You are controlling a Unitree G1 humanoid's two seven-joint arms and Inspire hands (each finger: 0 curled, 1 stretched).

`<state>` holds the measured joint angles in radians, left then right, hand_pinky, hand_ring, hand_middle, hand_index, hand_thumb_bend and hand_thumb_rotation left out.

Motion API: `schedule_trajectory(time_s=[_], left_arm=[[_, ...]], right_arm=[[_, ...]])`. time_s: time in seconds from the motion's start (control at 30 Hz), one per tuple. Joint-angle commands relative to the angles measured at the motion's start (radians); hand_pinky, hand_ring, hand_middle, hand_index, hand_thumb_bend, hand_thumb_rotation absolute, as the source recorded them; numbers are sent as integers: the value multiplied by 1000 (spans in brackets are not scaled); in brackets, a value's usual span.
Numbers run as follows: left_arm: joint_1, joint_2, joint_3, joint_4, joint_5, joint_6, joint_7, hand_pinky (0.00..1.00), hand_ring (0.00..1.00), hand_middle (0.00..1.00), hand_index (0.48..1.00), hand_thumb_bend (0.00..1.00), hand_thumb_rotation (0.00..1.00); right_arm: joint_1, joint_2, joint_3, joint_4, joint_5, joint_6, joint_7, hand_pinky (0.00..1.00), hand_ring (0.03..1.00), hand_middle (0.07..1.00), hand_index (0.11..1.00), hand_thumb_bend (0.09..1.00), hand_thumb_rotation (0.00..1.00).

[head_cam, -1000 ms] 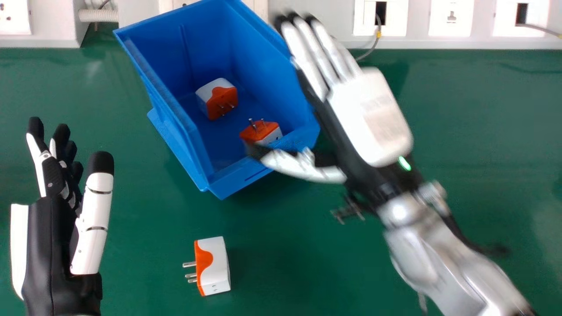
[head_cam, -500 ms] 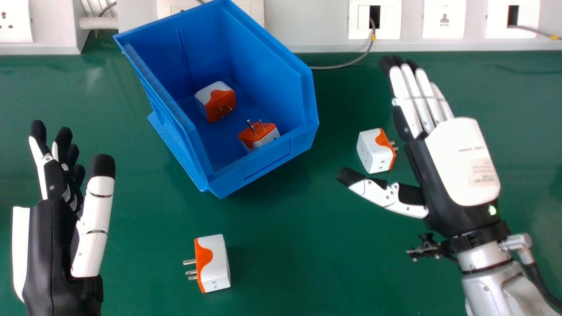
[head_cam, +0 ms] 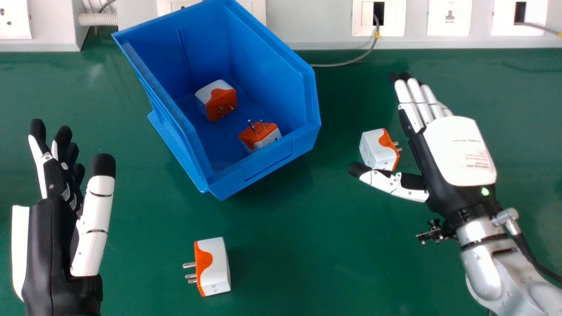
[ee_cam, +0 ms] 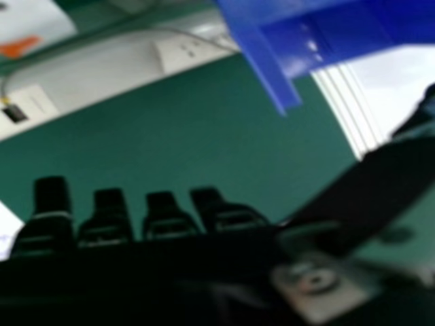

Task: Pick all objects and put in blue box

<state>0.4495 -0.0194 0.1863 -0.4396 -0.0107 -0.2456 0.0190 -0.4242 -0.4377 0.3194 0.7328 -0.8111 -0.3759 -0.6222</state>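
My right hand [head_cam: 459, 149] is open at the right of the head view, its thumb stretched leftward just in front of an orange-and-white plug adapter [head_cam: 378, 149] that lies between thumb and fingers. In the right hand view the same hand [ee_cam: 105, 217] shows its fingertips. Two adapters, one [head_cam: 217, 100] deeper in and another [head_cam: 260, 134] close to the front wall, lie inside the blue box [head_cam: 246, 171]. A further adapter [head_cam: 214, 266] rests on the green table, prongs pointing left. My left hand [head_cam: 52, 175] is open at the far left, holding nothing.
A white wall panel with sockets [head_cam: 450, 17] runs behind the green table [head_cam: 307, 245]. From one socket a grey cable [head_cam: 347, 62] trails down to the table behind the box. The blue box [ee_cam: 272, 68] also appears in the right hand view.
My right hand has swung rightward from over the box's right side and come down beside the right adapter, which it had covered. The left hand stays put.
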Motion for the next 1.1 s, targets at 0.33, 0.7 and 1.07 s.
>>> schedule_trajectory(time_s=[0.33, 0.7, 1.07], left_arm=[[9, 23, 17, -41, -14, 4, -12, 1000, 1000, 1000, 1000, 626, 808], [17, 24, 28, -58, -18, 15, -18, 1000, 1000, 1000, 1000, 625, 807], [16, 32, 31, -54, -16, 16, -26, 1000, 1000, 1000, 1000, 624, 815]], right_arm=[[-224, 72, 132, 338, -32, 80, 5, 775, 892, 935, 918, 530, 770], [-290, 112, 171, 428, -2, 151, 70, 773, 884, 928, 920, 527, 762], [-320, 106, 164, 428, 6, 168, 55, 770, 882, 922, 919, 523, 752]])
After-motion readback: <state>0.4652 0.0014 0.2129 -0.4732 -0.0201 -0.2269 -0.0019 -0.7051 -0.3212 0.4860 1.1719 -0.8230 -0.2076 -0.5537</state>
